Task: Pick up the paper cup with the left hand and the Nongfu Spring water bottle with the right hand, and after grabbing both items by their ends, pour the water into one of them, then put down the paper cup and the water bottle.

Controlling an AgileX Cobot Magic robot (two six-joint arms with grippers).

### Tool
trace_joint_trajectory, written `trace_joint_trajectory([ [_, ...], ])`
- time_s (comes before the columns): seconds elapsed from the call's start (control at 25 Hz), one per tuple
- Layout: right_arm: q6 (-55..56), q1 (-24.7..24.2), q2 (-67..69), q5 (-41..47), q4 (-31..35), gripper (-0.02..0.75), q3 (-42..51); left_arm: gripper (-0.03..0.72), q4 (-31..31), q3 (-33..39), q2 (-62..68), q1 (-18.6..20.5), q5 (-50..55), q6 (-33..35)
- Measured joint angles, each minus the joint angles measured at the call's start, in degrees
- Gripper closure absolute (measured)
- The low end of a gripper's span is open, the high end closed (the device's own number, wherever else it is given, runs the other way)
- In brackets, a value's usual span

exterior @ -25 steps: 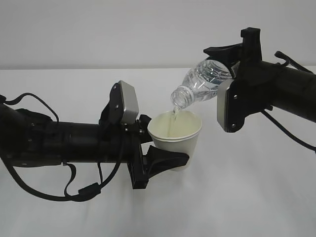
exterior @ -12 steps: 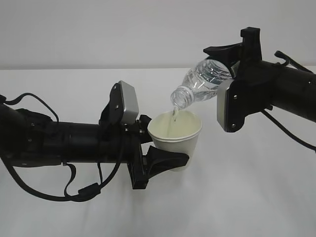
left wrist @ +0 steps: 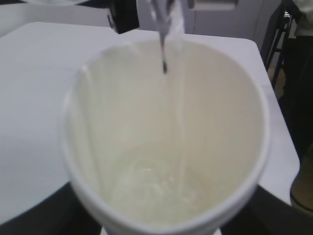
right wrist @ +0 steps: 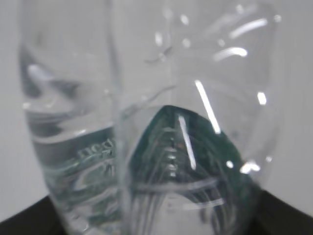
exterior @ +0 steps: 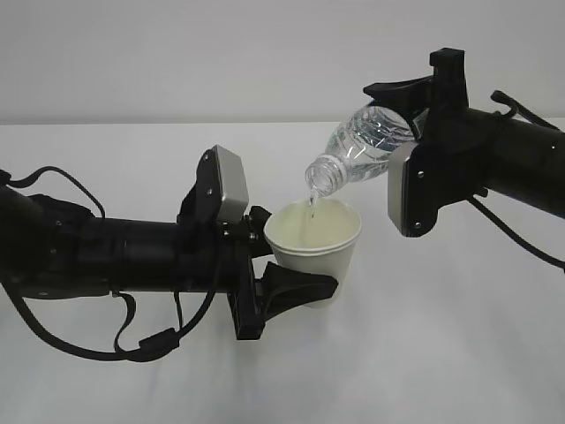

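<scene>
The white paper cup point(exterior: 315, 250) hangs above the table, upright, with my left gripper point(exterior: 291, 283) shut on its lower half. Its cream inside fills the left wrist view, paper cup point(left wrist: 146, 122), with a little water point(left wrist: 161, 183) pooled at the bottom. The clear Nongfu Spring water bottle point(exterior: 357, 148) is tilted neck-down over the cup's rim, and my right gripper point(exterior: 415, 110) is shut on its rear end. A thin stream of water point(exterior: 311, 205) falls from the neck into the cup. The bottle point(right wrist: 146, 147) fills the right wrist view, green label showing through it.
A white table point(exterior: 459, 353) lies under both arms, with a pale wall behind. In the left wrist view the table's far edge point(left wrist: 252, 41) and a dark chair frame point(left wrist: 279, 44) show beyond it.
</scene>
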Motion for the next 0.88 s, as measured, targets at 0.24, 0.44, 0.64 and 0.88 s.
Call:
trace_joint_trajectory([
  [0.24,-0.23,0.00,0.00,0.00,0.00,0.291,0.00,0.238,0.57,0.00,0.00,0.00,0.22,0.00],
  [0.44,-0.36,0.00,0.00,0.00,0.00,0.291,0.00,0.238,1.14,0.00,0.00,0.00,0.22,0.00],
  [0.64,-0.45,0.00,0.00,0.00,0.00,0.291,0.00,0.238,2.23,0.00,0.00,0.00,0.22,-0.36],
  [0.88,-0.45,0.00,0.00,-0.04,0.00,0.291,0.00,0.239,2.92,0.00,0.00,0.00,0.22,-1.05],
])
